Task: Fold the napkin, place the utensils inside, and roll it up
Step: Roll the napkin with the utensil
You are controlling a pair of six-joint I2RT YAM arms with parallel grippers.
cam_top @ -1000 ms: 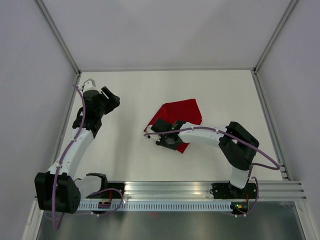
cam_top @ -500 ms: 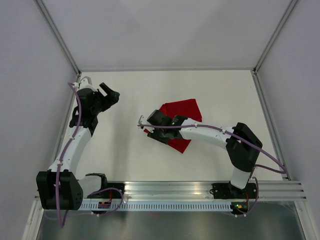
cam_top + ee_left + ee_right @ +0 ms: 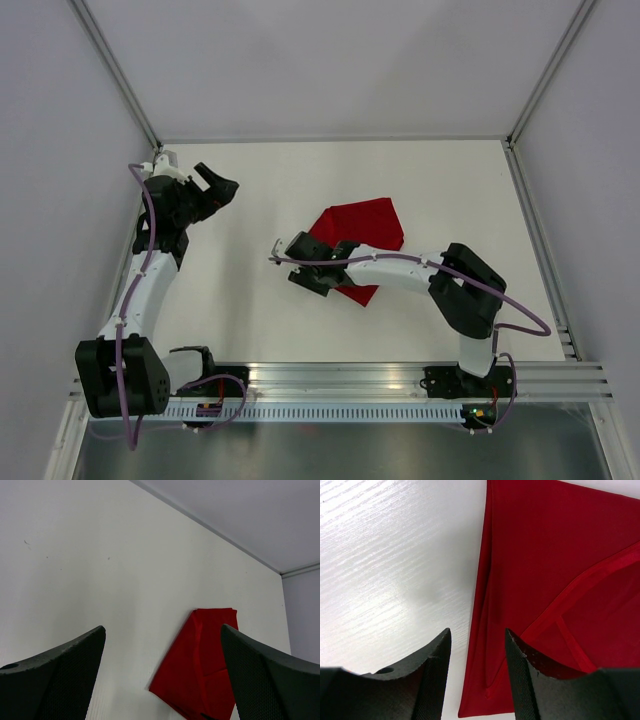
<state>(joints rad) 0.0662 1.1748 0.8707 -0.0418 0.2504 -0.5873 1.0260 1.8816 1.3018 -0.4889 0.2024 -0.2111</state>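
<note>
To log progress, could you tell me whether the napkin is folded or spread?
Folded: the napkin shows overlapping layers, a hemmed edge crossing its top face.

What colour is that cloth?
Thin fabric napkin: plain deep red, no pattern; clearest in right wrist view.

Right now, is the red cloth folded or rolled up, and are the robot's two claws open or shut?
Deep-red fabric napkin: folded over, lying flat on the white table, not rolled up.
Left gripper: open, empty, off to the side away from the napkin.
Right gripper: open, at the napkin's edge, gripping nothing.
</note>
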